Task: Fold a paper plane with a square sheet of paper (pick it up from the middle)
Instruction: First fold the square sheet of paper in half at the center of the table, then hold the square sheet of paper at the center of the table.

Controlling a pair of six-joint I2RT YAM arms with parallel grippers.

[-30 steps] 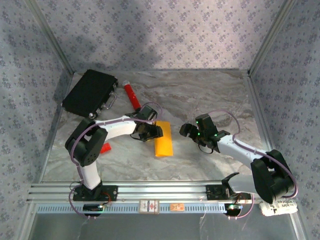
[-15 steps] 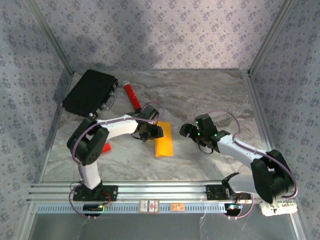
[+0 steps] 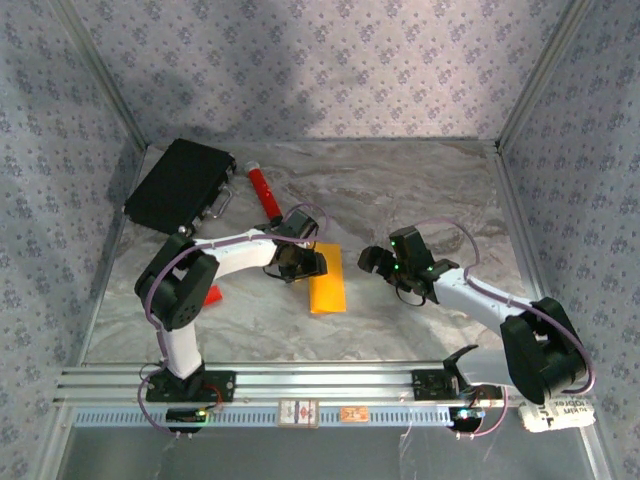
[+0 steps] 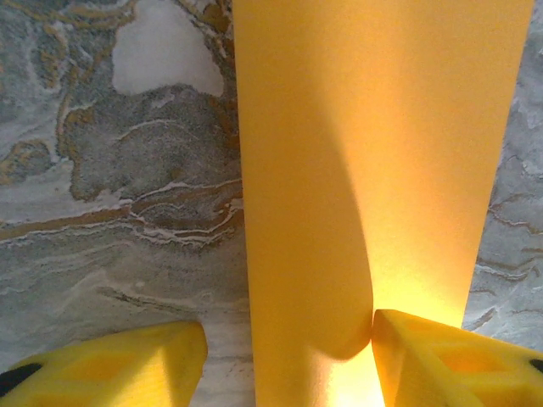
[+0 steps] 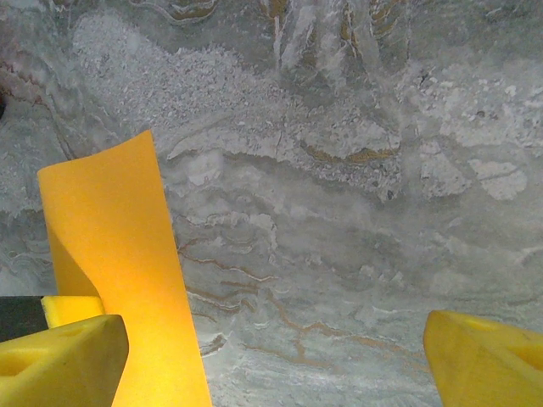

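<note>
Mid-table, just beside left gripper: square sheet of paper, lying as a narrow orange-yellow strip on marble table. Same spot and same angle as a second ago: no lift, no slide. Only change from above: slight rightward shift low on left arm and, if anything, a hair's creep of right gripper toward the strip. Settling moves, not a fold stroke.

Left wrist view: jaws spread, straddling the sheet's left edge. One pad touching the sheet well inside its edges; other pad apart from it, bare marble between. Not pinching yet.

Right wrist view: jaws spread wide, nothing between them, curled end of the sheet standing just beside one pad.

Reading for the task: probably lining up to close on the sheet near the middle. No pointed nose visible, so likely early in the fold sequence. Risk of skidding thin paper instead of gathering it if pushed further by a single pad. Next call: close left jaws squarely on the sheet before any lift.
</note>
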